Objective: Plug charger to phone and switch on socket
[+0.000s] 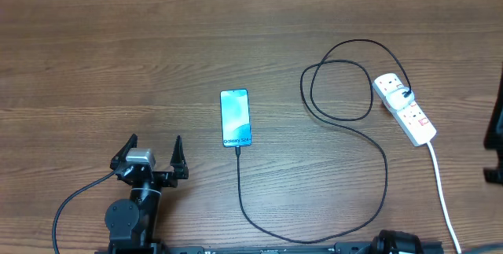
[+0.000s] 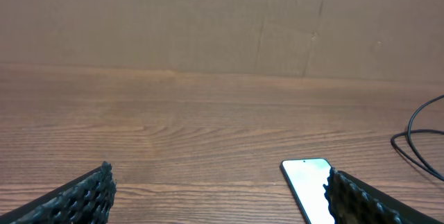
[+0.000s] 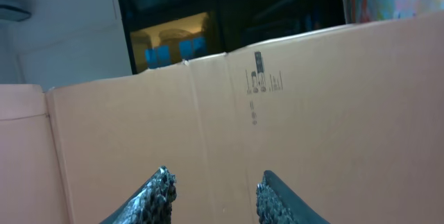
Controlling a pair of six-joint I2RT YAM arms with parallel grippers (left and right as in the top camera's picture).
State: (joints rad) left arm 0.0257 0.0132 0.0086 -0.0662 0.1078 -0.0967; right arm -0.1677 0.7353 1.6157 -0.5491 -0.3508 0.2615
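Hovering my left gripper (image 1: 154, 143) wide open and empty, left of the phone (image 1: 235, 117), clear of the charger (image 1: 238, 177); my right gripper (image 3: 215, 186) is sitting part-open, gripping nothing.

Black left gripper (image 1: 155, 139), grey wrist block (image 1: 140, 157), black arm cable (image 1: 69, 204)

Wooden table (image 1: 94, 49) with phone (image 1: 235, 117), looping black charger (image 1: 238, 177), white socket (image 1: 405, 110).
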